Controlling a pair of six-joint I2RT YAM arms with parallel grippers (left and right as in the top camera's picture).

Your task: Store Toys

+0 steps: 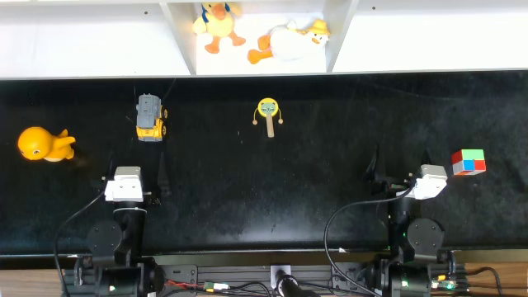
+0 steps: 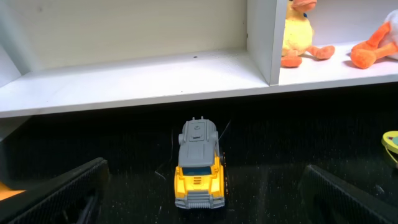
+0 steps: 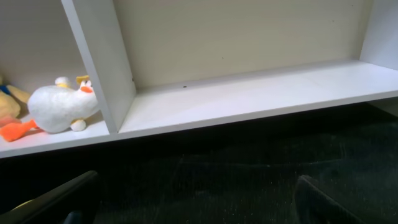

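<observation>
The light is bright and even. The white shelf (image 1: 91, 41) is bright, but its edges still show clearly. The black table (image 1: 330, 165) looks dark, with tiny shiny specks. Shadows are soft and small. The left tool's fingers (image 2: 68, 193) look dark and fuzzy up close.

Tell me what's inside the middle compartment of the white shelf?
Two plush toys: a yellow duck sitting and a white duck lying beside it. Whatever lies behind them is hidden.

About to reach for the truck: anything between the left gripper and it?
No. In the left wrist view the stretch from the left gripper to the truck is bare black mat; the top view agrees.
</observation>
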